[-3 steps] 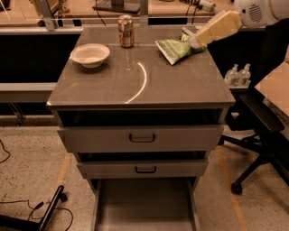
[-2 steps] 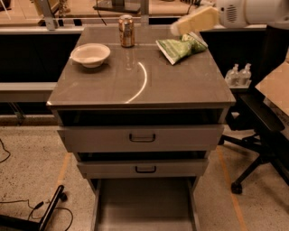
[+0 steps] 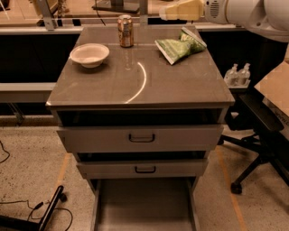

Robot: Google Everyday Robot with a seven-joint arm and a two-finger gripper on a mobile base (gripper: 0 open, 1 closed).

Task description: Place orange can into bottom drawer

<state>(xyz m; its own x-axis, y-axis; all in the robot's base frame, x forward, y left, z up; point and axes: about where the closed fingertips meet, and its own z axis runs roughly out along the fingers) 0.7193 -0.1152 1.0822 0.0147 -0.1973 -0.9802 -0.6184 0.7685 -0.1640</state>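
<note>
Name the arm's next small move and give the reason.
Probably shift the gripper left and down toward the orange can. The can stands upright and ungrasped at the back of the cabinet top, while the gripper hovers to its right, above the green chip bag. The bottom drawer is already pulled out, so the grasp comes first.

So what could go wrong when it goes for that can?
The gripper hovers over the cabinet top's far edge, right of the orange can. A sideways approach might knock the can off the back. The green bag lies near the gripper and could get dragged.
</note>
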